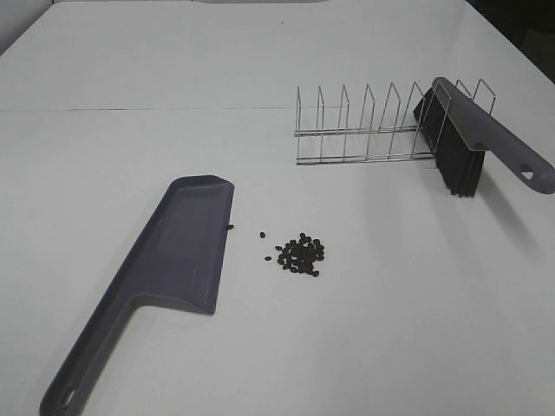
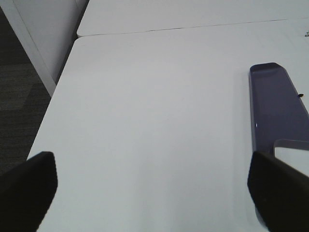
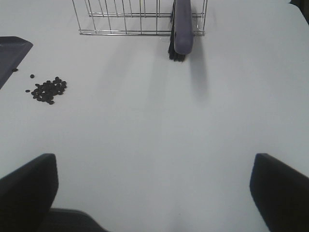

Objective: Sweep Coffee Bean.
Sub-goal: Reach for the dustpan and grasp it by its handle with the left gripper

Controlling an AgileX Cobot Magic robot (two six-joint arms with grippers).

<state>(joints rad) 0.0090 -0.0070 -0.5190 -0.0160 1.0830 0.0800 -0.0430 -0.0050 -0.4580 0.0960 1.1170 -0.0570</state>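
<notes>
The coffee bean [image 1: 301, 254] cluster lies loose on the white table, a few strays toward the grey dustpan [image 1: 178, 260]; the right wrist view also shows the coffee bean [image 3: 48, 91] pile. The dustpan [image 2: 277, 104] lies flat left of the beans, its handle toward the front edge. A grey brush [image 1: 473, 139] with black bristles leans in a wire rack [image 1: 364, 126]; the brush [image 3: 182, 29] stands in the rack in the right wrist view. Neither arm shows in the high view. The left gripper [image 2: 154, 193] is open over bare table. The right gripper [image 3: 154, 193] is open, empty.
A seam [image 1: 147, 109] runs across the white table behind the dustpan. The table's left edge [image 2: 53, 92] drops to dark floor in the left wrist view. The wire rack [image 3: 140, 19] stands at the back right.
</notes>
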